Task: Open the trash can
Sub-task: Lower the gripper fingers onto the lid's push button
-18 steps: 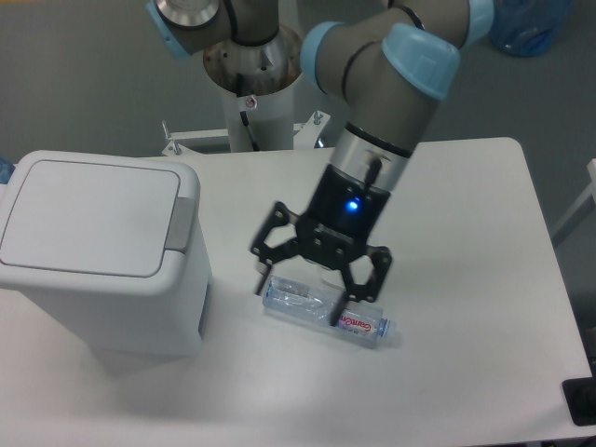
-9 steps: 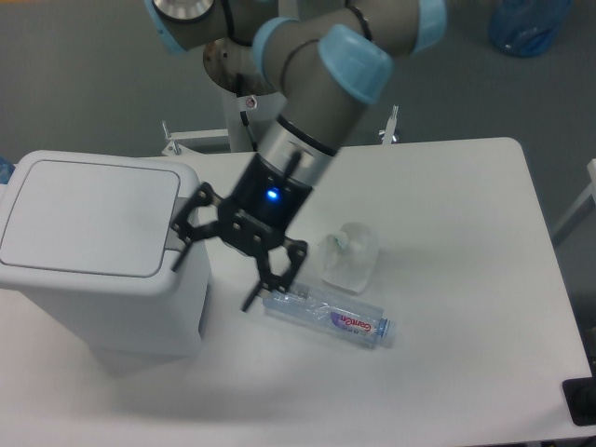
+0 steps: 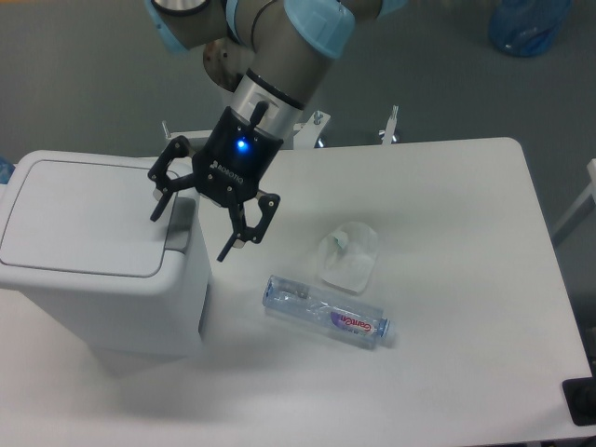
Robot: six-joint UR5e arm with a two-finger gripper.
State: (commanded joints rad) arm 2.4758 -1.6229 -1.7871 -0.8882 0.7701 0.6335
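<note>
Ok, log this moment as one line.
end effector: open, above grey push tab | large white plastic trash can: lid shut

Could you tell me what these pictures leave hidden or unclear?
- Trash can: left side cut off by the frame edge; inside hidden by the closed lid.
- Grey push tab: upper end in view between the open fingers; contact unclear.
- Bottle label: too small to read.
</note>
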